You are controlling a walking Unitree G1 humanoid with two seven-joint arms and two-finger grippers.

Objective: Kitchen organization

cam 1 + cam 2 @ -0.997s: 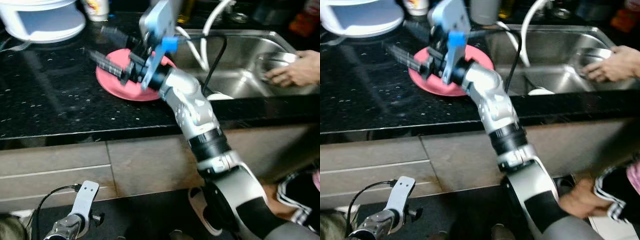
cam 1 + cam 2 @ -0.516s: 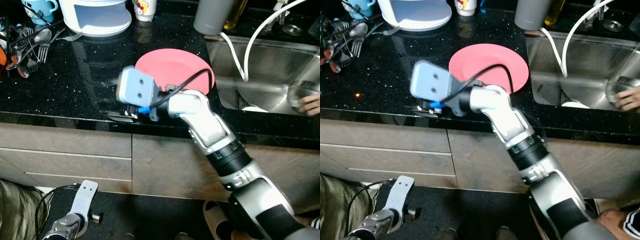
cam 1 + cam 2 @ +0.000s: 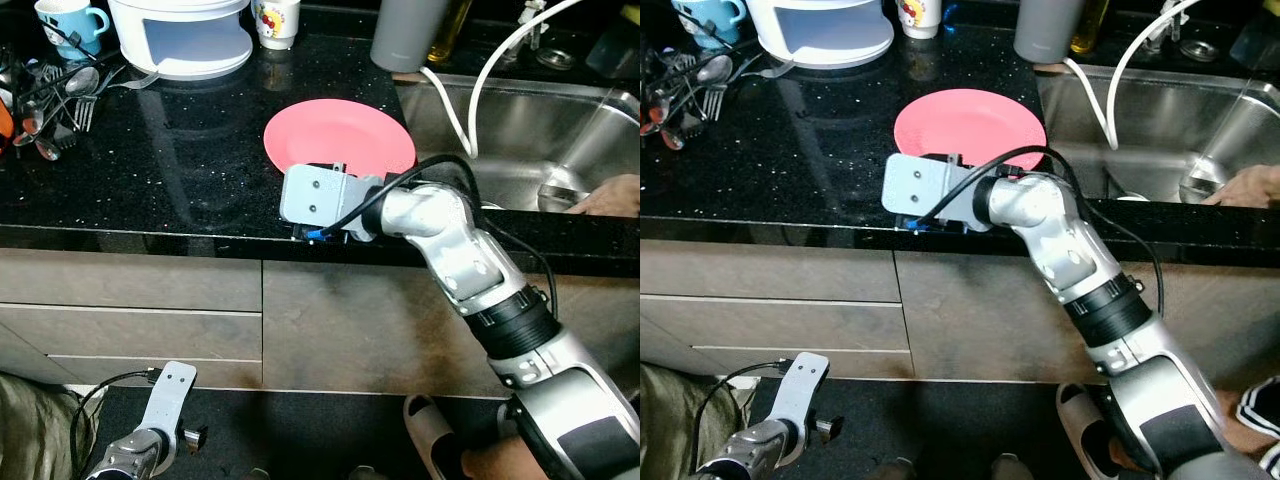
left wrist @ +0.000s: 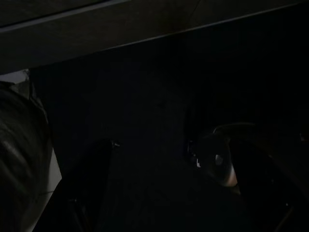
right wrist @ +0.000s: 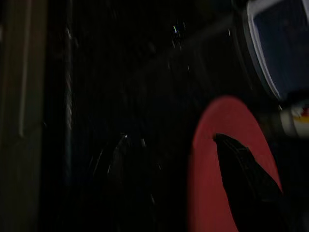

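Since half a second ago our right arm has swung toward the sink side, so its wrist block now sits at the front edge of the worktop (image 3: 150,190), right at the near rim of the pink plate (image 3: 340,135). Our right gripper (image 5: 178,179) points over the worktop toward the left. From the right wrist view we see one black finger (image 5: 246,179) lying over the pink plate and the other finger (image 5: 120,169) out over the dark worktop beside it. So the gripper is spread wide, with the plate's edge between the two fingers, and it holds nothing. We cannot tell if the finger touches the plate.

The plate lies flat on the black worktop, near the front edge and just beside the steel sink (image 3: 520,150). A white hose (image 3: 470,90) bends down into the sink. A person's hand (image 3: 610,195) is at the far side of the sink, next to a shiny bowl (image 3: 560,195).

At the back edge of the worktop stand a white holder (image 3: 180,35), a small cup with a picture (image 3: 277,20) and a grey can (image 3: 405,35). A blue mug (image 3: 62,18) is at the back left corner, and spoons and forks (image 3: 55,95) lie in a pile near the left edge.

Our left gripper (image 3: 170,400) hangs low by the grey drawers (image 3: 130,320), and we cannot tell if it is wide or narrow
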